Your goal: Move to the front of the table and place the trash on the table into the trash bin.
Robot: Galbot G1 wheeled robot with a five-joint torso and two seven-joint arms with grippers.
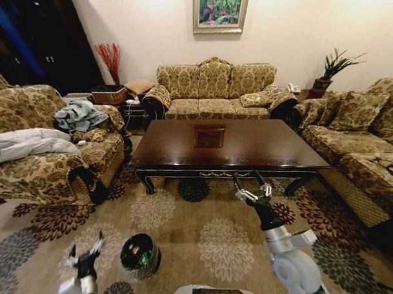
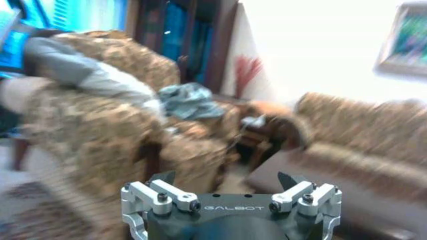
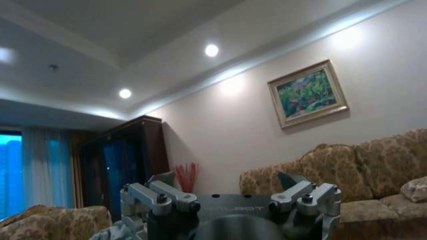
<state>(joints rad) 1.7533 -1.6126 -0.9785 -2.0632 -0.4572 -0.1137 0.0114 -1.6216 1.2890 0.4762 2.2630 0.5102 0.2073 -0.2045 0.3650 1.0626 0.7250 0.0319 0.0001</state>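
Observation:
The dark brown table (image 1: 261, 148) with a square inlay (image 1: 210, 136) stands ahead of me at the middle of the head view. The black trash bin (image 1: 124, 253) with its clear liner sits on the carpet at my lower left. A bit of green trash (image 1: 144, 258) shows inside it. My left gripper (image 1: 84, 250) (image 2: 227, 177) hangs open just left of the bin, holding nothing. My right gripper (image 1: 249, 186) (image 3: 227, 177) is raised and open before the table's near edge, also holding nothing.
A patterned armchair (image 1: 48, 165) with clothes on it stands to the left. A sofa (image 1: 214, 88) is behind the table and another sofa (image 1: 358, 141) to the right. A wicker basket (image 1: 109, 94) sits at the back left. Flowered carpet (image 1: 206, 240) lies between me and the table.

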